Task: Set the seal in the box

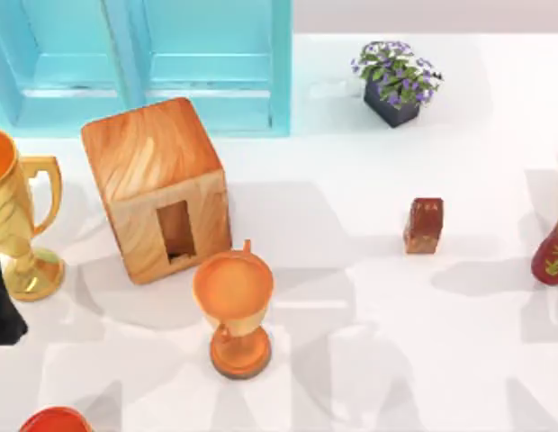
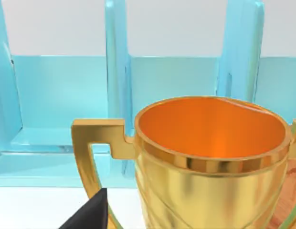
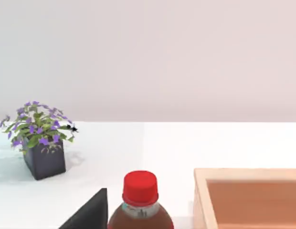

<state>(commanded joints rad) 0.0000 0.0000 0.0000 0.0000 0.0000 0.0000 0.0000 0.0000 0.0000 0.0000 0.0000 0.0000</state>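
Seal [image 1: 424,225]: stood upright, right of the box [image 1: 158,187], nearer the right arm; jaws' state untellable.

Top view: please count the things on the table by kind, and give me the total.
Goblets: 2 (gold goblet, orange goblet)
Box: 1
Seal: 1
Flower planter: 1
Dark red vase: 1
Turquoise cabinet: 1
Red item, cut off at the lower edge: 1
Total: 8
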